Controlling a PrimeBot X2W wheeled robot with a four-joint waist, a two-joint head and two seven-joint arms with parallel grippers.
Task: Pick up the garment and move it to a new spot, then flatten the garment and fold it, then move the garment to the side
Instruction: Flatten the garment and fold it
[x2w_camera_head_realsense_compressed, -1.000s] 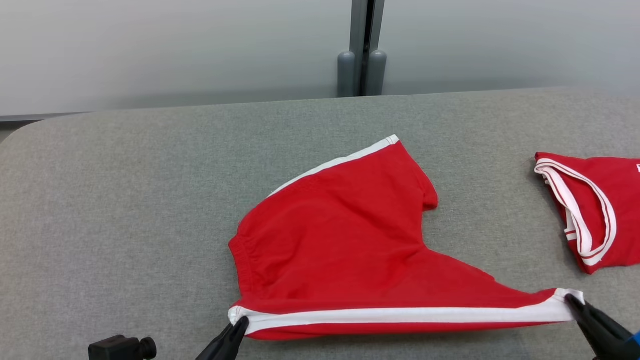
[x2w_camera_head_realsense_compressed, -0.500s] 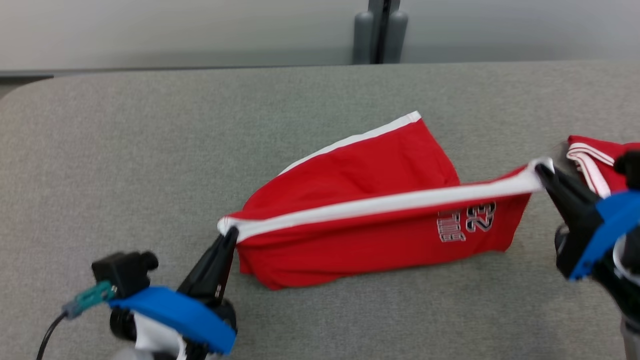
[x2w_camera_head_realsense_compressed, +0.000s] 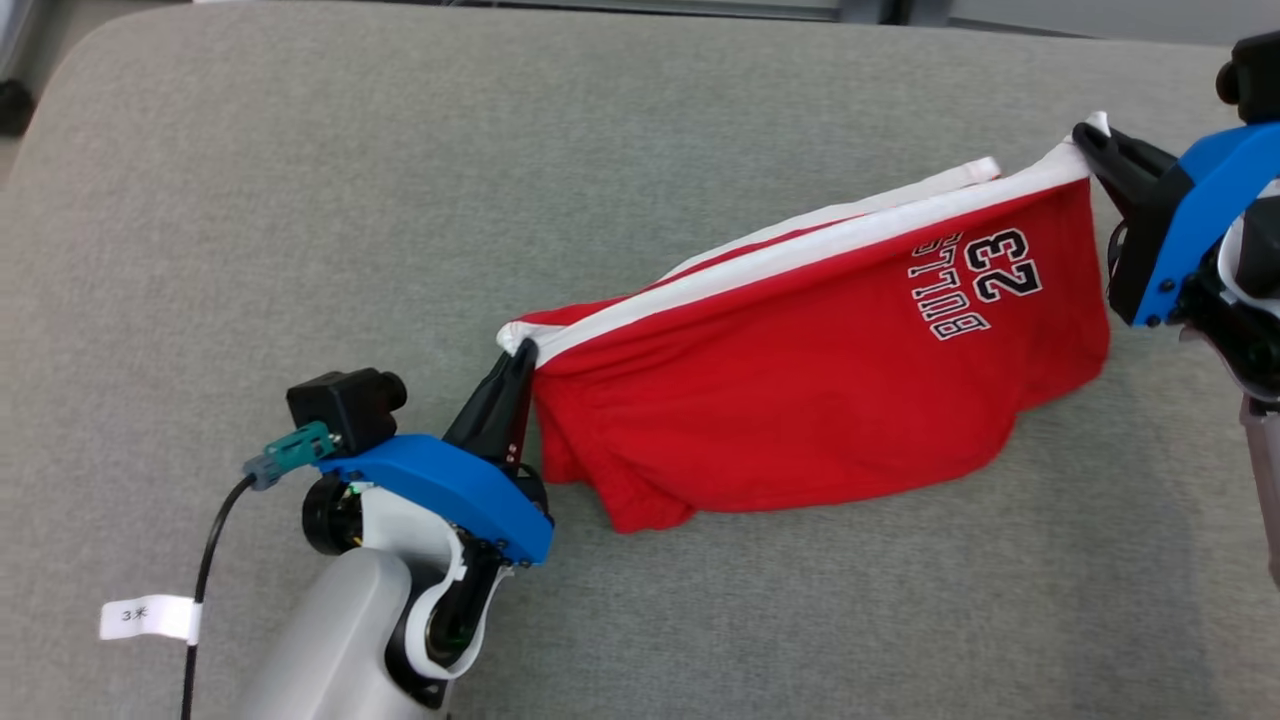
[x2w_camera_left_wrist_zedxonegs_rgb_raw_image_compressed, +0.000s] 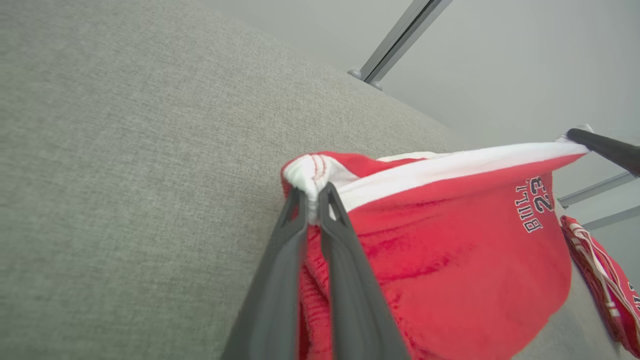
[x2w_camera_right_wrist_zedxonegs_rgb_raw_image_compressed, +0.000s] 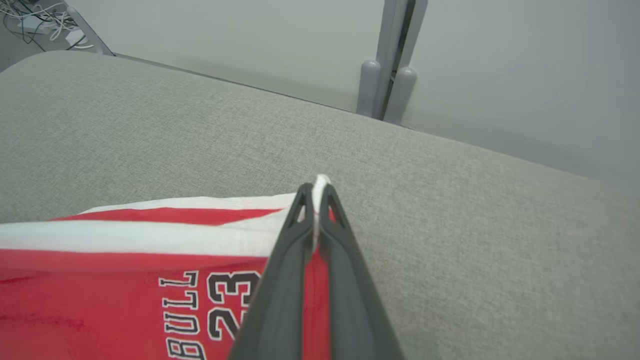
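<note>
The red fabric shorts (x2w_camera_head_realsense_compressed: 800, 400), white-striped and printed with a 23, hang stretched over the grey cloth-covered table (x2w_camera_head_realsense_compressed: 300, 200), with the lower edge sagging. The left gripper (x2w_camera_head_realsense_compressed: 520, 355) and the right gripper (x2w_camera_head_realsense_compressed: 1085, 135) each clamp one end of the stripe.

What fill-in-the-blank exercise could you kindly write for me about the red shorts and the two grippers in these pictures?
1. The number printed on the red shorts is ___.
2. The left gripper and the right gripper are each shut on the shorts' ___ stripe.
3. The printed number lies nearer the ___ gripper.
4. The fabric surface under the shorts is ___ in colour.

Missing words: 23; white; right; grey.
</note>
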